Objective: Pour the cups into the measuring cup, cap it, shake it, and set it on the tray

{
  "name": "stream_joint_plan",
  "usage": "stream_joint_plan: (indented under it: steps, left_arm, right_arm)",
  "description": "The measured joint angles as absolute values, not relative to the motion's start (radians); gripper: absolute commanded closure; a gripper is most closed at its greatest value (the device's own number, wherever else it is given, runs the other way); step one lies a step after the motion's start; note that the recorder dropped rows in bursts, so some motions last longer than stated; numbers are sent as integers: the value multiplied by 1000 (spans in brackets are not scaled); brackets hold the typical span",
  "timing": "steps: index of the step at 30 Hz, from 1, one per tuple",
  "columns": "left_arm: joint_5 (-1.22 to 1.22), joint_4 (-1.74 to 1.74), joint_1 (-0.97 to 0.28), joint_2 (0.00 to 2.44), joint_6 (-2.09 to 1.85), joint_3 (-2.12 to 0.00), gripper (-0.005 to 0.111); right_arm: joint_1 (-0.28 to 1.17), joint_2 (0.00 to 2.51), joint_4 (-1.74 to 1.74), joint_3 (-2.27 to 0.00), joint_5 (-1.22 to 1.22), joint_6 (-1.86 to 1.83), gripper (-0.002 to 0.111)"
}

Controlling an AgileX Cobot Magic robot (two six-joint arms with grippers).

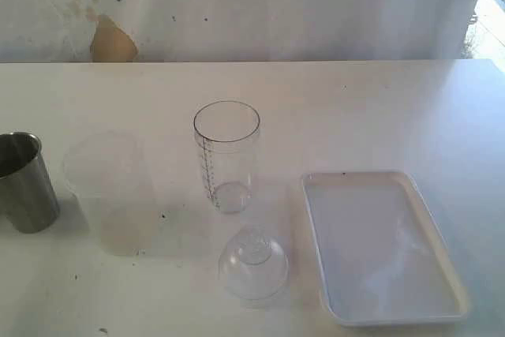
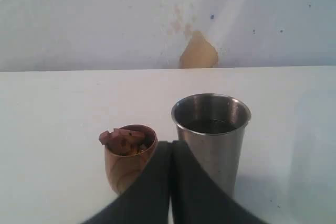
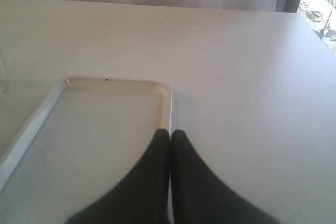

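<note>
The clear measuring cup (image 1: 226,155) with its dark scale stands upright at the table's middle, and looks empty. The dome cap (image 1: 253,264) lies in front of it. To its left stands the frosted cup (image 1: 110,192), then the steel tumbler (image 1: 24,181) at the left edge. The white tray (image 1: 379,246) lies to the right. In the left wrist view my left gripper (image 2: 171,143) is shut and empty, in front of the steel tumbler (image 2: 212,137) and the wooden cup (image 2: 128,155), which holds brown bits. My right gripper (image 3: 170,132) is shut over the tray's rim (image 3: 164,95).
A white wall with a tan patch (image 1: 110,40) runs behind the table. Neither arm shows in the exterior view. Bright daylight comes in at the far right (image 1: 489,5).
</note>
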State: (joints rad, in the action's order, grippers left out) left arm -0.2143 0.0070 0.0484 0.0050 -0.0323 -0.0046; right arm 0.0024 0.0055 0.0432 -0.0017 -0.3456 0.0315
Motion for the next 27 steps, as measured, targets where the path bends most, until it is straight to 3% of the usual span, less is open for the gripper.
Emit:
stream_joint_plan:
  steps: [4, 17, 20, 24, 27]
  left_arm:
    - [-199, 9, 48, 5, -34, -5, 107]
    - [163, 7, 48, 5, 203, -5, 104]
    - [239, 0, 48, 5, 257, -5, 84]
    - [286, 0, 48, 7, 281, -5, 29]
    - [351, -12, 48, 44, 285, -5, 6]
  right_arm:
    - [2, 6, 43, -2, -346, 32, 108]
    - [2, 6, 43, -2, -346, 32, 108]
    - [2, 6, 43, -2, -346, 32, 108]
    - [2, 6, 43, -2, -346, 32, 108]
    - [2, 6, 43, -2, -346, 32, 108]
